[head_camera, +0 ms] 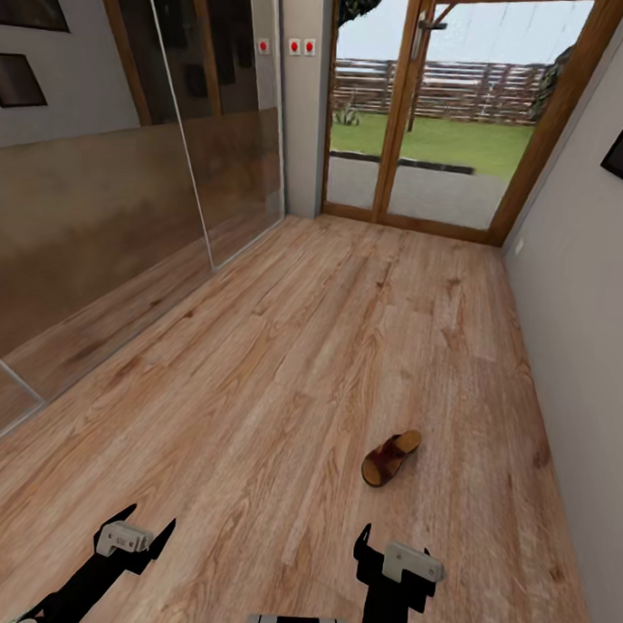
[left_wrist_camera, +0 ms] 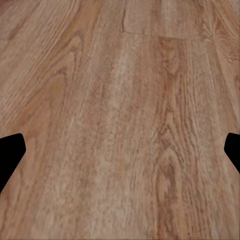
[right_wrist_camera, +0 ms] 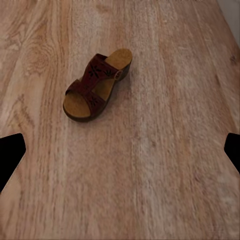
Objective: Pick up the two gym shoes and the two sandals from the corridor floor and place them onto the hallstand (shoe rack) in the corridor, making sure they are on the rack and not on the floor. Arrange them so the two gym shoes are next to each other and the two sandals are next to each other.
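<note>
Both sets of jaws stand spread apart and hold nothing; from the head camera the left gripper [head_camera: 139,527] and the right gripper [head_camera: 384,550] hang low over the wooden floor [head_camera: 283,346], and a single sandal [head_camera: 391,457] lies flat on the boards just ahead of the right gripper, sole down, well apart from the grey wall [head_camera: 584,296] on that side and from the glass door [head_camera: 429,108] at the far end of the corridor; no other shoe and no rack can be made out from here; from the left wrist camera the two dark fingertips [left_wrist_camera: 11,152] sit wide at the edges with plain floor between them; from the right wrist camera the fingertips [right_wrist_camera: 12,152] are just as wide, and the sandal lies beyond them, near but not between them, set at a slant to the line of the fingers; it is dark reddish-brown, open at the toe, with a broad strap bearing small cut-out marks, a little buckle on the side, a tan footbed and a thick dark sole raised at the heel; it looks light and fairly stiff in the sole, while the strap will likely give a little; closing across the sole and strap at the middle seems the safest hold, since the smooth leather may slip if pinched at the toe or heel alone.
</note>
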